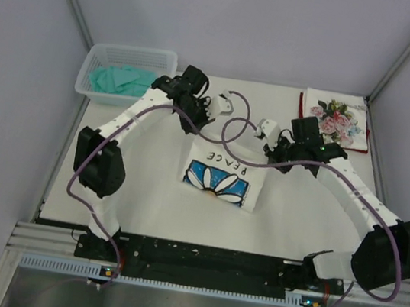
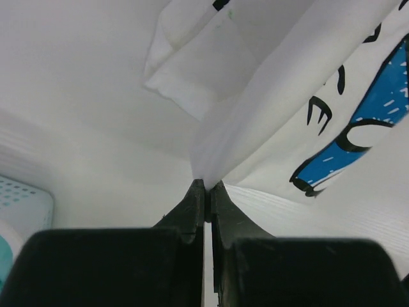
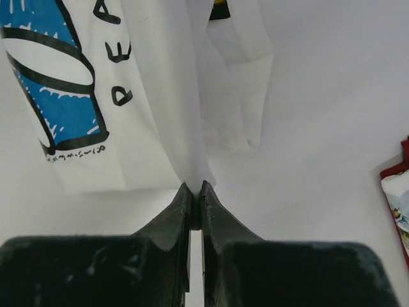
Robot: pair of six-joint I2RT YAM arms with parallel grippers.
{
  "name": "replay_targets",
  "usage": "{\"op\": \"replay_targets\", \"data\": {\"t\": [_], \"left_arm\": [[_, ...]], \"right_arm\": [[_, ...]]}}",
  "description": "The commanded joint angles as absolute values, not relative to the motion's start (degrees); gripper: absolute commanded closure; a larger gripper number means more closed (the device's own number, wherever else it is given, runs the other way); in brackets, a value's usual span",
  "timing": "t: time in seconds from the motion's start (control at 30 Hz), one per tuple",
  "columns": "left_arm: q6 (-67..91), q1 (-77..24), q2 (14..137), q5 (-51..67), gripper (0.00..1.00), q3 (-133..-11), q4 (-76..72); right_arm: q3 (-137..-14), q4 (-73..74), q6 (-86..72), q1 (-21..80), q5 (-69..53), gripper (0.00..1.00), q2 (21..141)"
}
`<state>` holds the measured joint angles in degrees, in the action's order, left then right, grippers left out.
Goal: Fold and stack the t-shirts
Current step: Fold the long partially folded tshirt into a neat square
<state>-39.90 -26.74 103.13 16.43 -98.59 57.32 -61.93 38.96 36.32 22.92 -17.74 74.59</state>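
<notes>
The white t-shirt with the blue daisy print and PEACE lettering (image 1: 221, 175) lies in the middle of the table, its far part lifted. My left gripper (image 1: 213, 111) is shut on a fold of its white cloth (image 2: 220, 153). My right gripper (image 1: 268, 134) is shut on another fold of the same shirt (image 3: 185, 147). Both hold the cloth up off the table. The rose-print shirt (image 1: 337, 121) lies folded at the far right on a dark red one (image 1: 302, 102), whose edge shows in the right wrist view (image 3: 393, 169).
A pale mesh basket (image 1: 103, 61) with teal cloth (image 1: 119, 79) stands at the far left; its corner shows in the left wrist view (image 2: 22, 204). Grey walls close in the table's sides and back.
</notes>
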Motion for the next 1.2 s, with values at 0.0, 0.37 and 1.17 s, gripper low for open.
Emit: {"op": "replay_targets", "data": {"t": [0.0,0.37,1.17], "left_arm": [[-38.1,-25.1,110.6,10.2,1.00,-105.8,56.0],[-37.4,-24.3,126.5,5.8,0.93,-115.9,54.9],[-25.3,-25.9,109.3,26.5,0.72,-95.5,36.5]], "right_arm": [[-65.2,36.7,34.7,19.3,-18.6,1.00,81.5],[-72.3,32.4,30.1,15.3,-15.7,1.00,97.5],[-61.9,13.8,-17.1,15.6,-18.7,0.92,89.1]]}}
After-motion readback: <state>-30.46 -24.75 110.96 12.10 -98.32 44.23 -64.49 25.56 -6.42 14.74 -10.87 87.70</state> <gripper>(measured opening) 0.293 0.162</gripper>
